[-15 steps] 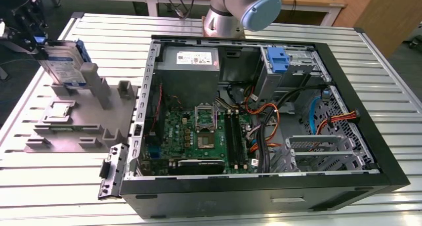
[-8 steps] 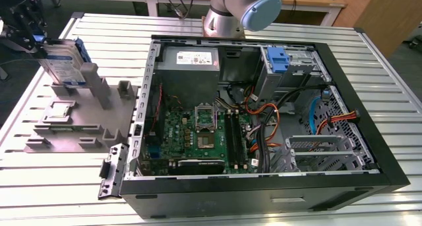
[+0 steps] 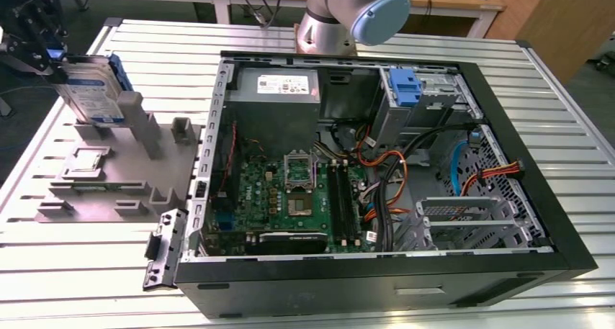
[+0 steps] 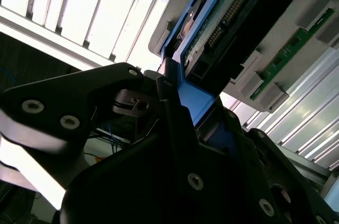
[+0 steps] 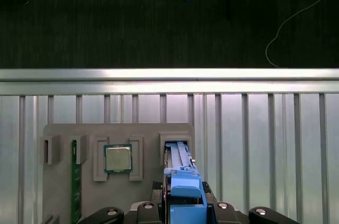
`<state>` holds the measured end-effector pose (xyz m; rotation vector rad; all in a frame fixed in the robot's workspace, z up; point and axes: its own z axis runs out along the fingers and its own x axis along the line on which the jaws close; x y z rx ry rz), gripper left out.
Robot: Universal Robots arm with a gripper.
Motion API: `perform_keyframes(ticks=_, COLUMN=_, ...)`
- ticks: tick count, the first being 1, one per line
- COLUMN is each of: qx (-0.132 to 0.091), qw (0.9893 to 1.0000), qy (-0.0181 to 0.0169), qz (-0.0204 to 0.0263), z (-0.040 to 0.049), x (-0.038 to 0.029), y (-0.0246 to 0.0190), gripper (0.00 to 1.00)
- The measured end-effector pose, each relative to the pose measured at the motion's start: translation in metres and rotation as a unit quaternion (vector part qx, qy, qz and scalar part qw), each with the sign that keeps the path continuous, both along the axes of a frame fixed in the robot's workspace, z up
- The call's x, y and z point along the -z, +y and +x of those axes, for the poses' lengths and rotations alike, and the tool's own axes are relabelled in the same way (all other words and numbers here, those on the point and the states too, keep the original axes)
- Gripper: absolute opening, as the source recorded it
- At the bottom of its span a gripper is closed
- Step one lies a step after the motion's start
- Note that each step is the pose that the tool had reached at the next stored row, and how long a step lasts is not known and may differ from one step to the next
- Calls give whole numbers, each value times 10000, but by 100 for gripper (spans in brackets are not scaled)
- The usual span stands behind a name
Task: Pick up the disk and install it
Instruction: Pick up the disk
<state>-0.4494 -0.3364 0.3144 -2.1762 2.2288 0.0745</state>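
- The gripper (image 3: 55, 55) stands over the exterior view's left end of the worktop (image 3: 86, 271), and its jaws are closed on the upper edge of the disk (image 3: 91, 91); in both wrist views the blue carrier of the disk sits tight between the two jaws
- The disk is upright, with its lower end at the slot of the grey parts holder (image 3: 96, 192); I cannot tell if it is already lifted free of the slot or rests in it
- So the grasp looks done, and the pick-up is, in my judgement, only at its beginning
- The open computer case (image 3: 365, 282) lies well apart from the disk, toward the exterior view's right; its metal drive cage (image 3: 471, 221) looks empty, so the whole installing part is left
- On the holder a processor chip (image 5: 117, 159) and a green memory module (image 5: 76, 181) lie in their own places, beside the slot of the disk
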Motion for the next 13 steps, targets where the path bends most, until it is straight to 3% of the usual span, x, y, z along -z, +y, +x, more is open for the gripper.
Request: perform_keyframes(ticks=13, qx=0, qw=10000, qy=1, qz=-1, z=0, x=-23, y=0, gripper=36)
